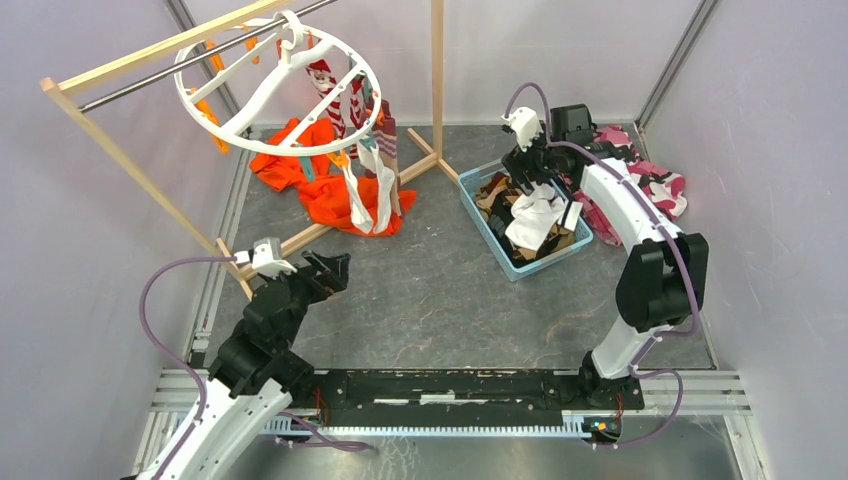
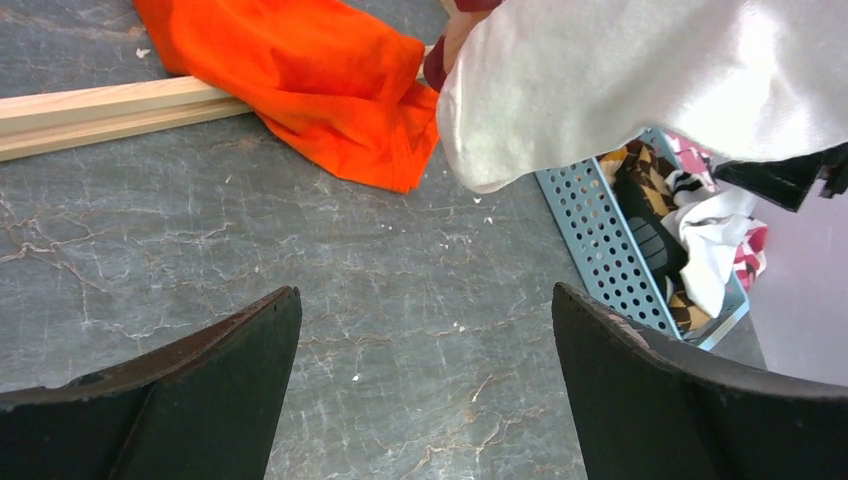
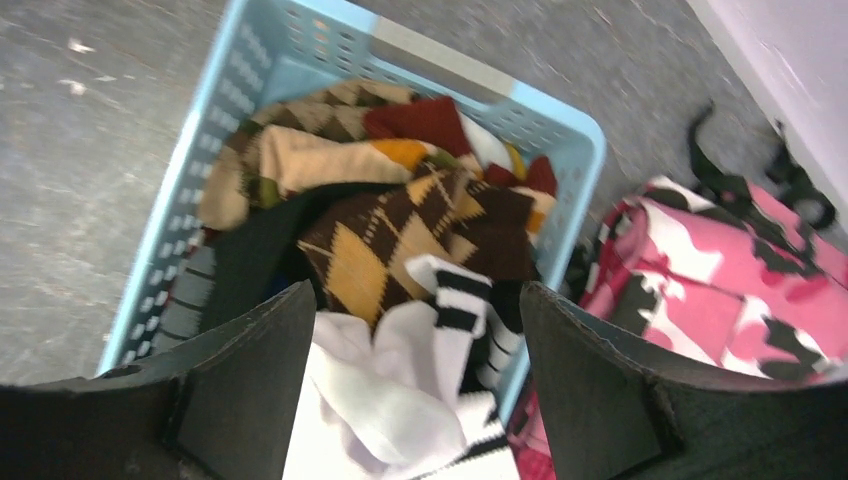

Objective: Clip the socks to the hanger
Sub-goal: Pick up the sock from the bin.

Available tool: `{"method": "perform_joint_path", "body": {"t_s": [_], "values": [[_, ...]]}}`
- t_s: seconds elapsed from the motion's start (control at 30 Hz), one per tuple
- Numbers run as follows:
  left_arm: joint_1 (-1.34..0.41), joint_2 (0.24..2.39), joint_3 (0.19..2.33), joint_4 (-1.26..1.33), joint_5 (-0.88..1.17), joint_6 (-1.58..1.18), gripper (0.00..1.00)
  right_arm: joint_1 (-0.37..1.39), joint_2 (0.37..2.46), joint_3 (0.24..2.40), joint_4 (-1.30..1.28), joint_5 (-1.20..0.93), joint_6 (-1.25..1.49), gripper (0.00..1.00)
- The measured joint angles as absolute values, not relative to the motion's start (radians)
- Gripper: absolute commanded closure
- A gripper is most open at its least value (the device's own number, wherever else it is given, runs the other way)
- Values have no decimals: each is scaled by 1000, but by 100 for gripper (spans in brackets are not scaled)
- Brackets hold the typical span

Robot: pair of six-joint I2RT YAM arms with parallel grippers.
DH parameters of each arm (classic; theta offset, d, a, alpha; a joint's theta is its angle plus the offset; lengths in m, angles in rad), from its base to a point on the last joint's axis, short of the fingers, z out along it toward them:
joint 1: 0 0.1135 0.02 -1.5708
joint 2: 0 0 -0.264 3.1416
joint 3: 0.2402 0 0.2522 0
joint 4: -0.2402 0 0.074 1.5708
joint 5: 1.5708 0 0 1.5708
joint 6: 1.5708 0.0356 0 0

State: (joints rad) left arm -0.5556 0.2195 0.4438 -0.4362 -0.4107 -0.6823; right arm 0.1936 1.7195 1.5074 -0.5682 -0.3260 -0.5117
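The white round hanger (image 1: 262, 100) hangs from the rack bar at the back left, with a red-and-white striped sock (image 1: 338, 100) and white socks (image 1: 362, 195) clipped to it. More socks fill the blue basket (image 3: 440, 60): a brown argyle one (image 3: 380, 240) and a white sock with black stripes (image 3: 400, 380) on top. My right gripper (image 3: 418, 300) is low over the basket, open, its fingers on either side of that white sock. My left gripper (image 2: 425, 300) hovers open and empty over the floor, near a hanging white sock (image 2: 640, 80).
An orange garment (image 2: 300, 70) lies on the wooden rack's base (image 2: 100, 110) under the hanger. A pink camouflage cloth (image 3: 720, 270) lies right of the basket. Grey walls close in on both sides.
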Motion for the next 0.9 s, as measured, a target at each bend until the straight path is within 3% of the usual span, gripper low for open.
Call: {"method": "perform_joint_path", "body": {"t_s": [0.13, 0.37, 0.47, 0.57, 0.67, 0.73, 0.9], "values": [[-556, 260, 444, -427, -401, -682, 0, 193, 1696, 1487, -565, -212, -512, 19], [-556, 266, 444, -397, -384, -682, 0, 191, 1648, 1430, -582, -167, -506, 39], [-556, 268, 444, -395, -382, -682, 0, 191, 1630, 1396, -600, -175, -500, 53], [-556, 268, 444, -394, -381, -682, 0, 190, 1625, 1372, -611, -183, -498, 81], [-556, 268, 444, -394, -371, -682, 0, 187, 1624, 1367, -623, -203, -496, 95], [-556, 268, 444, -394, -356, -681, 0, 185, 1616, 1367, -622, -221, -494, 100], [-556, 260, 444, -383, -300, -657, 0, 169, 1552, 1373, -621, -299, -496, 100]]}}
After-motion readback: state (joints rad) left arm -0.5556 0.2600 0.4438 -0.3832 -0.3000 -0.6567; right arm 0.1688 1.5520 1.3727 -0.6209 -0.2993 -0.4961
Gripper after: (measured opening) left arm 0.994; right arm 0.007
